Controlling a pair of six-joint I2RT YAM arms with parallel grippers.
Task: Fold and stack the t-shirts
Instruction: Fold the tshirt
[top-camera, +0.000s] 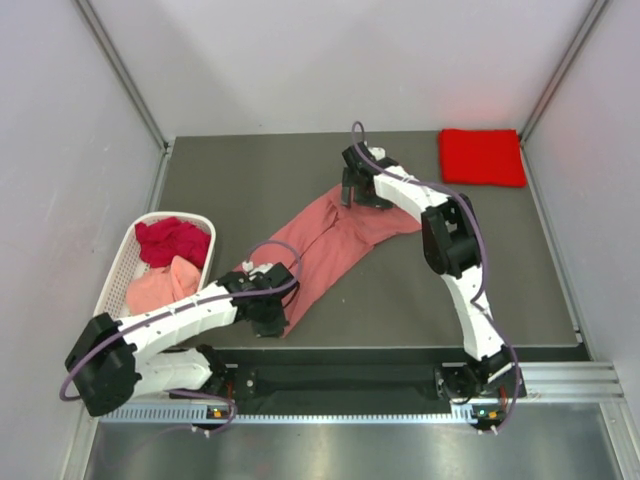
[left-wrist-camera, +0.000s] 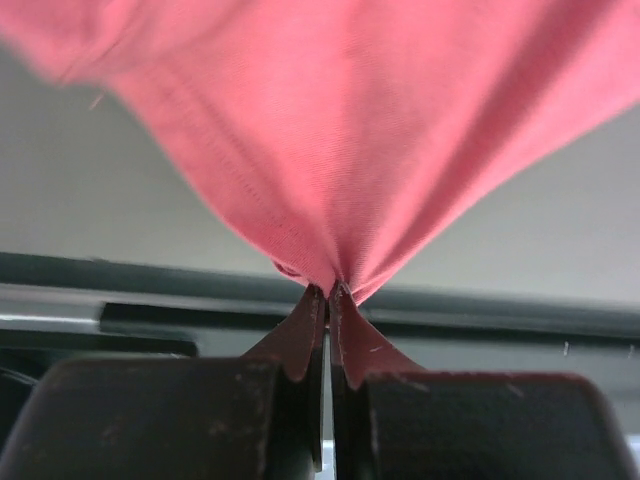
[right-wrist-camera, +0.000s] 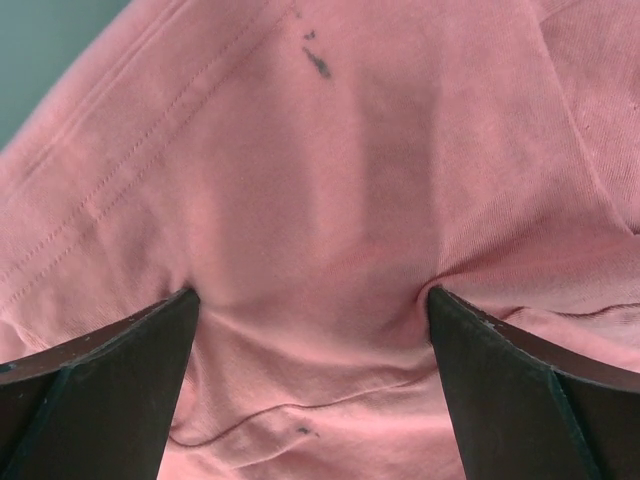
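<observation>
On the dark counter (top-camera: 250, 180) the salmon pink t-shirt (top-camera: 335, 240) lies drawn out, limp and light, its near end pinched in the left jaws, the right jaws spread over its far end, likely best gripped at a hem.

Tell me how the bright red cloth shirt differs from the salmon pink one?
The bright red cloth shirt is folded into a neat rectangle; the salmon pink shirt lies stretched out and rumpled. Nothing touches the red shirt; the left gripper pinches the pink shirt. Both are plain cloth shirts.
</observation>
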